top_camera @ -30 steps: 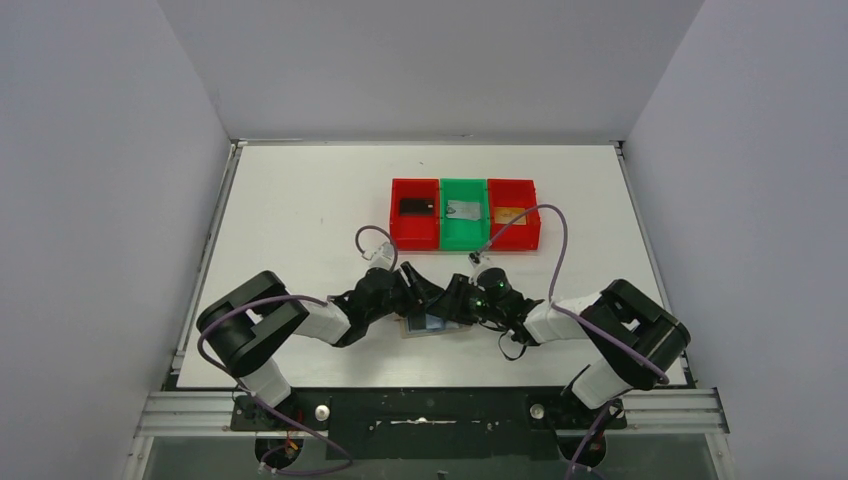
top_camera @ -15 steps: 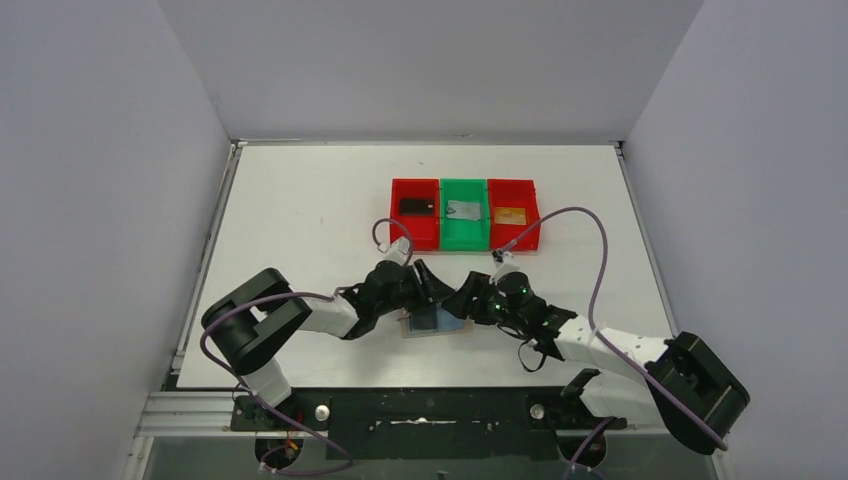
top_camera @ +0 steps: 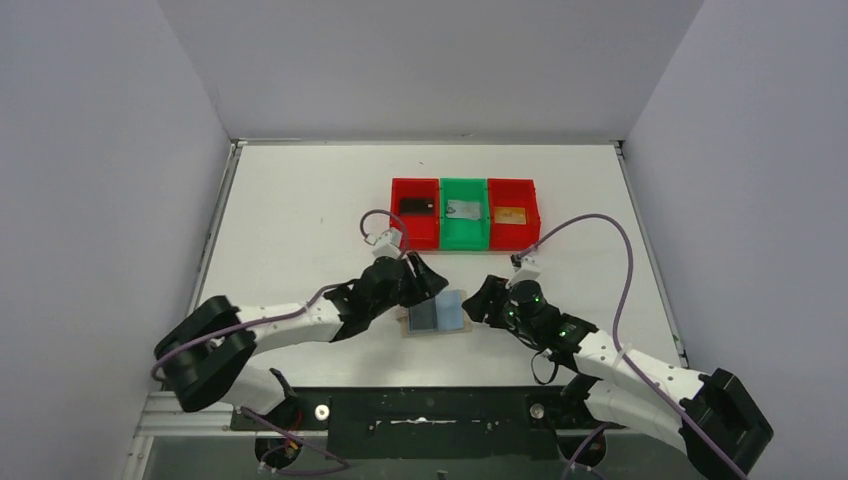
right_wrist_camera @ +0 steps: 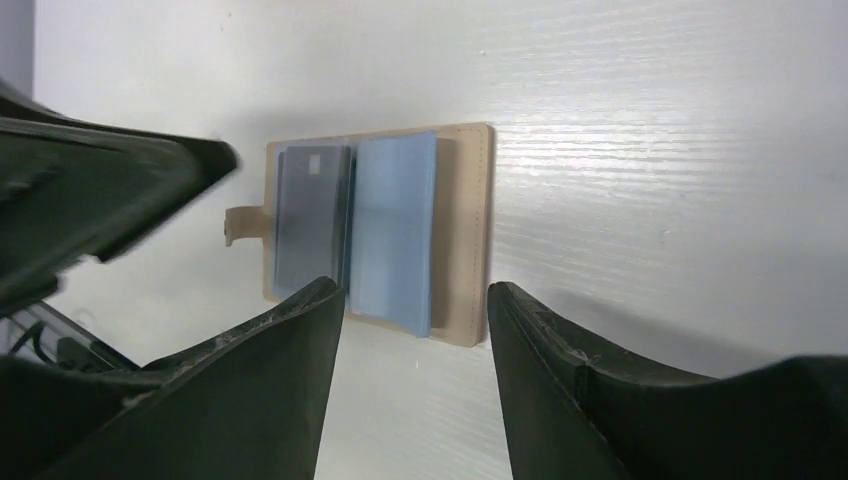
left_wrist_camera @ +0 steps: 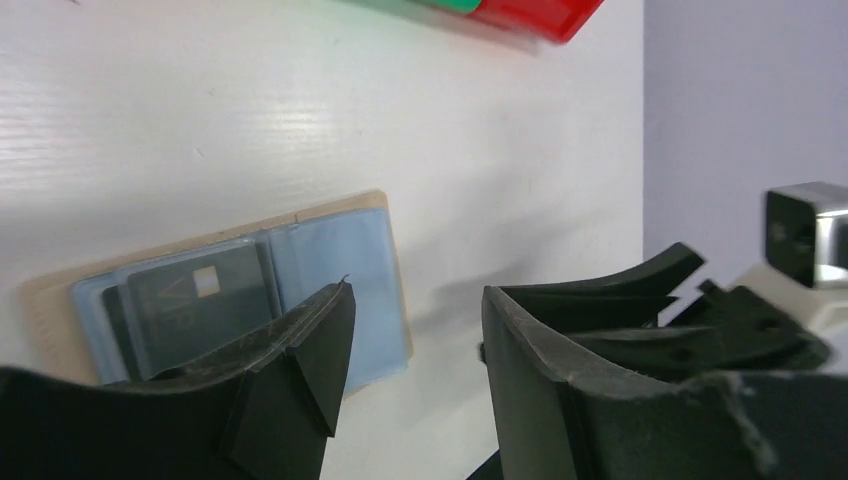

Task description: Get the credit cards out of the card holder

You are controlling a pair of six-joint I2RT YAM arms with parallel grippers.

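Wallet (top_camera: 438,313) lies open on the worktop (top_camera: 300,230) near the middle of its near edge, a dark card (left_wrist_camera: 195,305) in one sleeve. Left gripper (top_camera: 428,280) and right gripper (top_camera: 484,300) flank it, fingers open, holding nothing. Beyond, three bins (top_camera: 462,183) hold the other cards (top_camera: 462,210), one each.

Tan card holder (right_wrist_camera: 478,230), blue lining (right_wrist_camera: 395,230), perhaps grey card (right_wrist_camera: 312,215)

Right gripper (top_camera: 484,301) is pulled back off the card holder (top_camera: 438,313) toward the right, left gripper (top_camera: 430,282) is backed off a bit too, so its blue inside is uncovered now.
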